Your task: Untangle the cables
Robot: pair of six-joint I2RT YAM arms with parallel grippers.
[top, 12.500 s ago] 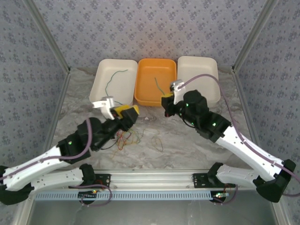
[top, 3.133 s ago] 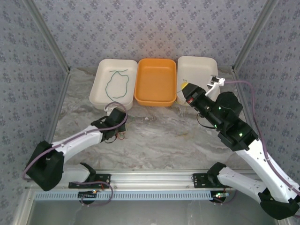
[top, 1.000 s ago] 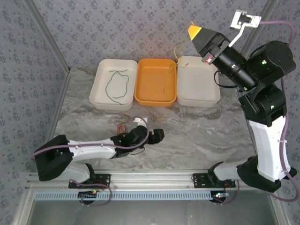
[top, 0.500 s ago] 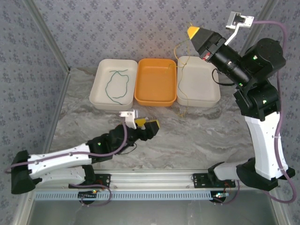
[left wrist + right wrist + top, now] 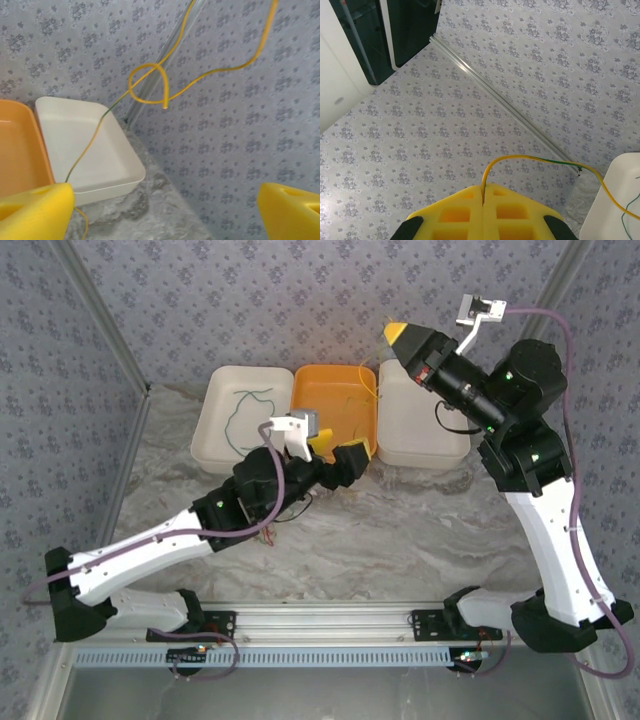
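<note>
Pinching the yellow cable between tightly closed pads, the right gripper holds it high. It hangs steeply downward, curling into a loop, and passes just beside one pad of the wide-open, empty left gripper.

text: none legible; labels: none; numbers: none

We saw bare table open between the two arms. The left arm slanted across the left half, a row of trays blocked the far edge, and a yellow cable hung in mid-air above them.
</note>
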